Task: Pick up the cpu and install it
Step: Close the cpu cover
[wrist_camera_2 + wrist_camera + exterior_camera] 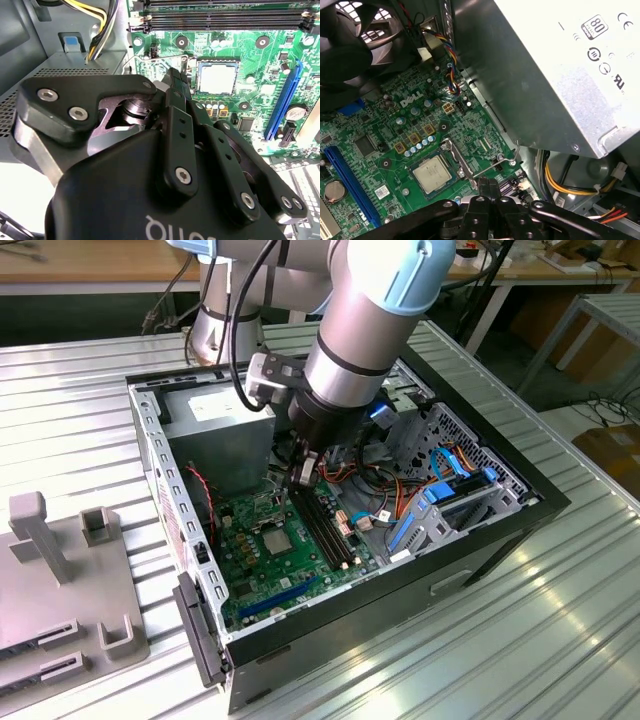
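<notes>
The cpu (277, 540) is a small silver-grey square lying flat in its socket on the green motherboard (262, 575) inside the open computer case. It also appears in both wrist views, cpu (217, 79) and cpu (431, 173). My gripper (303, 475) hangs inside the case just above the board, beside the socket on the side of the long black memory slots (325, 530). Its black fingers (487, 186) are pressed together with nothing between them. Their tips sit close to the thin metal socket lever (495, 167).
A large grey power supply box (555, 75) fills the case corner next to the gripper, with a black fan (350, 40) at the board's edge. Bundled cables (400, 495) and blue drive brackets (440, 505) crowd the exterior view's right. A grey fixture (60, 580) stands outside the case.
</notes>
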`<state>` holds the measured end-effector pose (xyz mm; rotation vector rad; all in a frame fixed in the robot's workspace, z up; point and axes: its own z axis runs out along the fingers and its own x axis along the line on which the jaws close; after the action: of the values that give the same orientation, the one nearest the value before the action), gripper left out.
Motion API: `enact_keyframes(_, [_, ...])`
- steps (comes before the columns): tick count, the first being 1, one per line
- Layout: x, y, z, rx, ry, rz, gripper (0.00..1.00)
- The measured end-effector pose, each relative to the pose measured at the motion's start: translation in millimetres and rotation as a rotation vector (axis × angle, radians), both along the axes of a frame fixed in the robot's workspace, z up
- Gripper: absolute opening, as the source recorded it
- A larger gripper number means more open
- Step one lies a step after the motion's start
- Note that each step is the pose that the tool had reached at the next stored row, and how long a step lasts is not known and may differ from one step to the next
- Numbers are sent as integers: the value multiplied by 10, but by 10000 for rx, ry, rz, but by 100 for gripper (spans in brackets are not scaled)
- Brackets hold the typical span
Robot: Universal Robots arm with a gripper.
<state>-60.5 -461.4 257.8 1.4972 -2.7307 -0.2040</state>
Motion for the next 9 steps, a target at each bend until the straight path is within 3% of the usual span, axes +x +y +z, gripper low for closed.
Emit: enact_keyframes(9, [-1, -22, 0, -1, 0, -1, 11])
